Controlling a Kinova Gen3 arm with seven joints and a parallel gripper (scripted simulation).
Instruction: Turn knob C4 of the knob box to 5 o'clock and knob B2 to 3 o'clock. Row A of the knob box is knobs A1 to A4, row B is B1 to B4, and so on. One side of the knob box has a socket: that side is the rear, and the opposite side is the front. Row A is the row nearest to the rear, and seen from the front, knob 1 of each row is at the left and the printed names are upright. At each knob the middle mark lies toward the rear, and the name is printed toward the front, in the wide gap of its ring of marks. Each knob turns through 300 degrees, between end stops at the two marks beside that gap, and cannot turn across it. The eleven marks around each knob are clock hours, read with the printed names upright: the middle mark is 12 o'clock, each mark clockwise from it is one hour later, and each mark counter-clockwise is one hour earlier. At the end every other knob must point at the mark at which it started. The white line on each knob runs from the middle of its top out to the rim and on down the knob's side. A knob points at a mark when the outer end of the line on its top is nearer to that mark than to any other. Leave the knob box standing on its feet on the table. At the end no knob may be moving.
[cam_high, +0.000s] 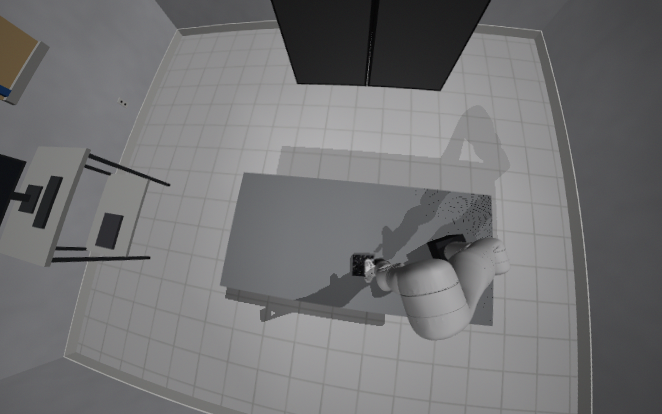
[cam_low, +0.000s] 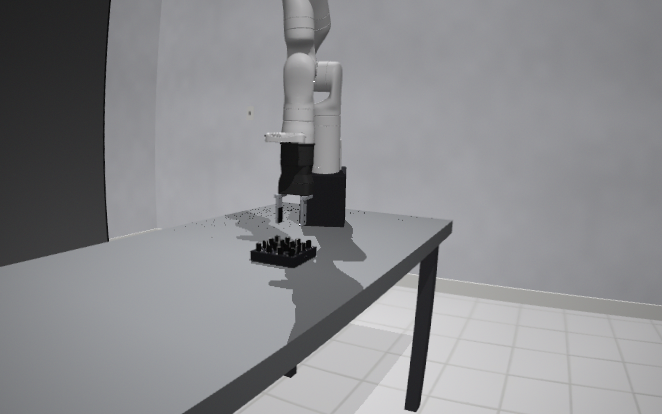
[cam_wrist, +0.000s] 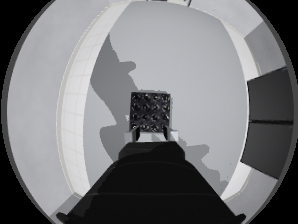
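Note:
The knob box (cam_high: 357, 265) (cam_low: 274, 258) (cam_wrist: 151, 112) is a small black square box with short dark upright knobs in rows. It stands level on the grey table (cam_high: 295, 220) (cam_low: 150, 305) (cam_wrist: 175, 50). My gripper (cam_low: 291, 223) (cam_wrist: 151, 131) is open with nothing between its fingers. It points down and hangs above the table, higher than the knobs. In the wrist view its fingertips overlap the lower edge of the box. In the top view the wrist hides the box's right edge. The printed names, the socket and the single knob lines are too small to read.
The arm's black base block (cam_low: 326, 200) stands on the table behind the gripper. The arm (cam_high: 432, 300) reaches over from the right in the top view and casts shadows around the box. A tall black cabinet (cam_high: 332, 45) (cam_wrist: 272, 100) stands on the floor away from the table.

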